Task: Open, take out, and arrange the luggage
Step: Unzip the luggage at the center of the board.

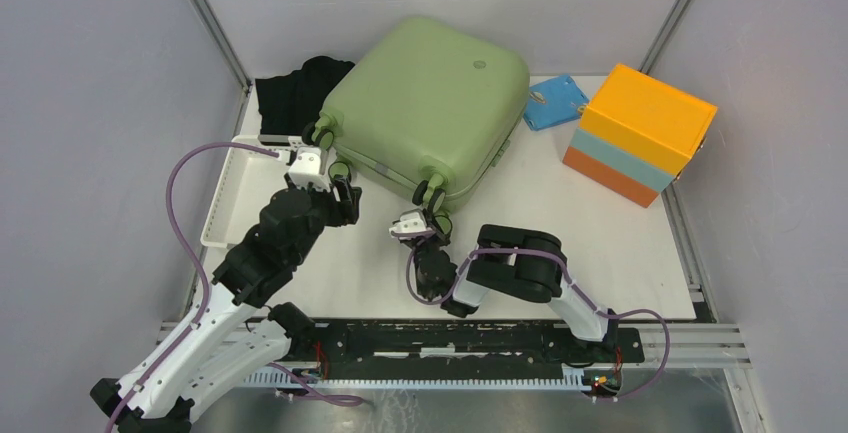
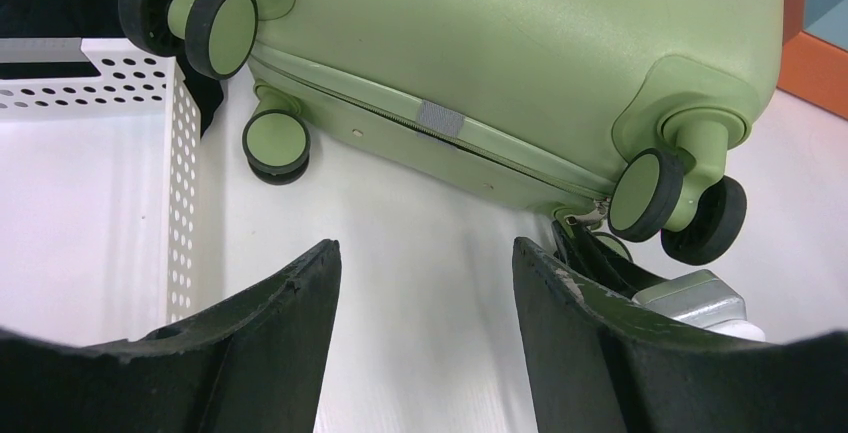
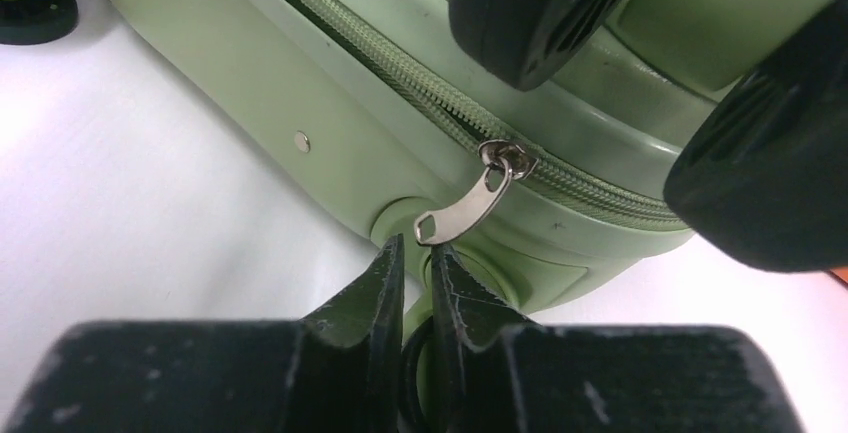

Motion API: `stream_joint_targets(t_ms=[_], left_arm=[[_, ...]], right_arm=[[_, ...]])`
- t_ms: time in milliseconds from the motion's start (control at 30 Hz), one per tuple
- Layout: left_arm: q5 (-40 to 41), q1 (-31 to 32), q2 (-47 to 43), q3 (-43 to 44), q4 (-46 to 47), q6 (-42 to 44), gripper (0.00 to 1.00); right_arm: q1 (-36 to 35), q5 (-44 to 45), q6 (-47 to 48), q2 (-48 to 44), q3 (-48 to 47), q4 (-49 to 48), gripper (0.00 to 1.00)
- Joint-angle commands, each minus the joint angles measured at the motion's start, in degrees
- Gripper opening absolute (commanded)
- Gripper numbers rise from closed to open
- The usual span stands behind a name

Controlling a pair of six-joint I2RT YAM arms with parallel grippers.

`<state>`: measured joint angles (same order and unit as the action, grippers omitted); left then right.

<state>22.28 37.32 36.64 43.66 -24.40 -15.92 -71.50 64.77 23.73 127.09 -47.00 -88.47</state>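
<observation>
One suitcase (image 1: 430,93) lies flat at the back-centre of the table (image 1: 620,253) — long axis diagonal, wheel end toward near-left, top toward far-right. One white basket (image 2: 182,153) on its left, one orange-and-blue box (image 1: 645,128) on its right. Two arms: left gripper (image 2: 425,253) spread wide, empty, facing the wheel end; right gripper (image 3: 412,248) nearly closed at the tip of the zip pull (image 3: 460,208) — can't tell if it's pinched.

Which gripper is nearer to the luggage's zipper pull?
Right. The right gripper is just under the zipper pull; the left gripper is farther along the luggage edge.
</observation>
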Motion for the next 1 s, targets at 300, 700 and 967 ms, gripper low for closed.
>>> stream_joint_targets(t_ms=[300,700,967], left_arm=[[0.0,-0.1,-0.4,0.0,0.7,3.0,0.7],[-0.6,-0.1,-0.7,-0.2,0.8,3.2,0.7],[-1.2,-0.1,-0.1,-0.3,1.1,3.0,0.7]], right_arm=[[0.4,1.8,-5.9,-4.1,7.1,-23.5,0.0],[0.4,2.8,-12.6,-9.9,17.7,-23.6,0.0],[0.1,2.3,-9.8,-12.2,20.6,-23.6,0.0]])
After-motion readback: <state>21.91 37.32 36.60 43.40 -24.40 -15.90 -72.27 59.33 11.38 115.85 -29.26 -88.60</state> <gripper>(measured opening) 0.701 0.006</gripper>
